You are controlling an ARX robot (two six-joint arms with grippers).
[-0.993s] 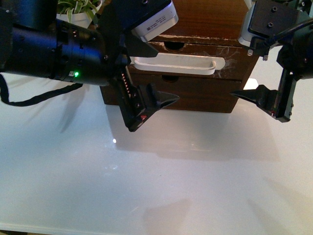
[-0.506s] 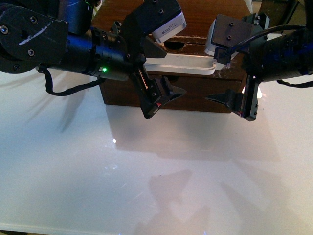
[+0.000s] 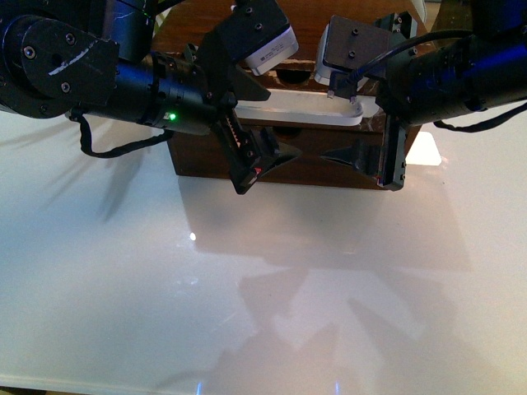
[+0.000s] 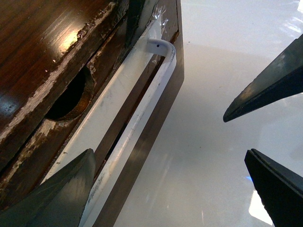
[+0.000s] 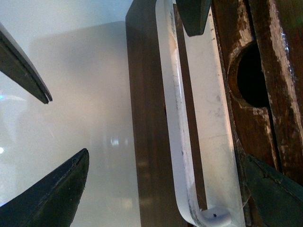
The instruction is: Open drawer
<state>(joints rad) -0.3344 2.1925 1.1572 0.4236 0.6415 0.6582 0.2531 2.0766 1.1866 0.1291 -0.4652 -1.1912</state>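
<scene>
The drawer (image 3: 306, 82) is the upper dark-brown front of the wooden chest at the back centre, and it looks shut. Its long white bar handle (image 3: 300, 107) runs across it. My left gripper (image 3: 276, 123) and right gripper (image 3: 333, 123) are both open and empty, close together in front of the handle. In the left wrist view the handle (image 4: 142, 118) lies inside the open left gripper (image 4: 170, 189), close to one finger (image 4: 66, 194). In the right wrist view the handle (image 5: 173, 118) sits between the fingers of the right gripper (image 5: 165, 189). The semicircular notch (image 5: 255, 75) shows beside it.
A plain handleless drawer front (image 3: 313, 169) sits below the handled one. The glossy white table (image 3: 263, 288) stretches toward me from the chest. The right gripper's finger (image 4: 265, 85) shows in the left wrist view.
The right gripper has moved left and the left gripper toward the chest, both closing in on the handle's middle. The drawer has not moved.
</scene>
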